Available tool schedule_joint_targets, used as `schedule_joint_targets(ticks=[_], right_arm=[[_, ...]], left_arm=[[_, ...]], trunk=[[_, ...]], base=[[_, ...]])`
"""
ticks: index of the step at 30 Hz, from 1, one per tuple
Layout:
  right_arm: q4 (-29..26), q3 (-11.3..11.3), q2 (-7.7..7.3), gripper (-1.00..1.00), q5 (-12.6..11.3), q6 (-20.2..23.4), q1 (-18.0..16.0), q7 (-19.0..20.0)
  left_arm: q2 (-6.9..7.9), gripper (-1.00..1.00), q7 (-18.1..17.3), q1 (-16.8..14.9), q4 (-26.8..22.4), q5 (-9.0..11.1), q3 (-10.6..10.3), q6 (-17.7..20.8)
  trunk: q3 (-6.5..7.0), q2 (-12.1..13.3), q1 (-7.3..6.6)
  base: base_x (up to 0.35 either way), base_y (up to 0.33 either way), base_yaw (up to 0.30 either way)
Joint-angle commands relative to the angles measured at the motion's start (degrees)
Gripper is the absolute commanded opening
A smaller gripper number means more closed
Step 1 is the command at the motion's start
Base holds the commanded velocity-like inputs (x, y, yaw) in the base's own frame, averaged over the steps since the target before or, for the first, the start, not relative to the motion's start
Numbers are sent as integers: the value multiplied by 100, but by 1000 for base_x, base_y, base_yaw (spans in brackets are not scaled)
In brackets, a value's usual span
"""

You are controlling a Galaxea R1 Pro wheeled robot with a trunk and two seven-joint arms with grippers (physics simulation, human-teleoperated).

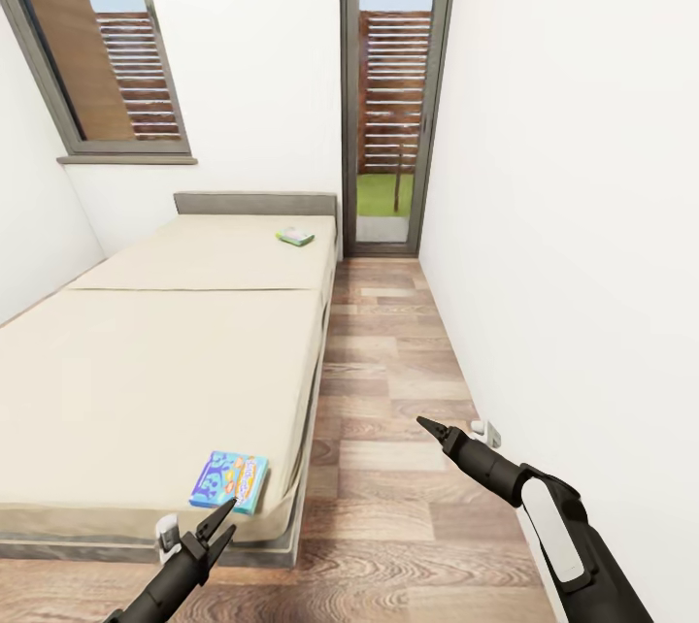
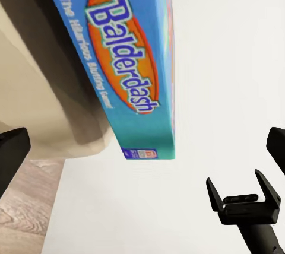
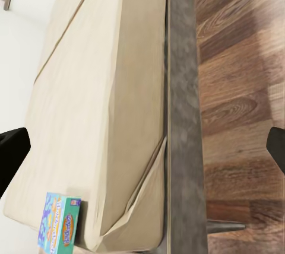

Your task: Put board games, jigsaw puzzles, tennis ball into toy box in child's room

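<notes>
A blue board game [image 1: 229, 480] printed "Balderdash" lies flat on the near corner of the cream bed [image 1: 146, 351]. My left gripper [image 1: 221, 521] hovers open just in front of that box [image 2: 127, 70], with nothing between its fingers. A second, green board game [image 1: 294, 237] lies near the grey headboard. Over the floor to the right of the bed my right gripper [image 1: 432, 427] is open and empty, and it also appears from the left wrist [image 2: 243, 180]. From the right wrist the blue box [image 3: 59, 224] shows on the mattress corner. The table, toy box, jigsaw puzzles and tennis ball are out of view.
A narrow strip of wooden floor [image 1: 388, 390] runs between the bed and the white right wall [image 1: 582, 215]. A glass door [image 1: 393, 118] closes the far end. A window [image 1: 107, 41] sits above the headboard. The bed's grey frame [image 3: 181, 117] edges the aisle.
</notes>
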Motion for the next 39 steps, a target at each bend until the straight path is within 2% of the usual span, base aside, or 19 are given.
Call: schedule_joint_targets(ticks=[1, 9, 30, 31, 34, 37, 39], right_arm=[[-1, -11, 1, 100, -16, 37, -4, 12], [-1, -11, 1, 100, -16, 37, -4, 12], [-1, -11, 1, 100, -16, 37, -4, 12], [-1, -44, -8, 100, -16, 46, 0, 45], [-1, -140, -8, 100, -16, 46, 0, 141], [-1, -159, -8, 100, -16, 46, 0, 161], [-1, -159, -8, 100, -16, 46, 0, 161]], left_arm=[[-3, 100, -16, -4, 4, 6, 16, 60], [-4, 100, -12, -4, 6, 6, 16, 60], [-3, 100, -12, -4, 5, 6, 16, 60], [34, 100, -52, 113, 0, -53, -9, 37], [142, 100, -168, 56, 0, -266, -88, 56], [243, 100, -295, 3, 0, -370, -165, 238], [251, 100, -375, 3, 0, -418, -207, 340]], trunk=[[-5, -2, 0], [-5, -2, 0], [-5, -2, 0], [-6, -2, 0], [-6, -2, 0], [-6, -2, 0], [-6, -2, 0]], base=[[173, -97, 0], [97, -60, 0], [4, -2, 0], [0, 0, 0], [0, 0, 0], [0, 0, 0], [0, 0, 0]])
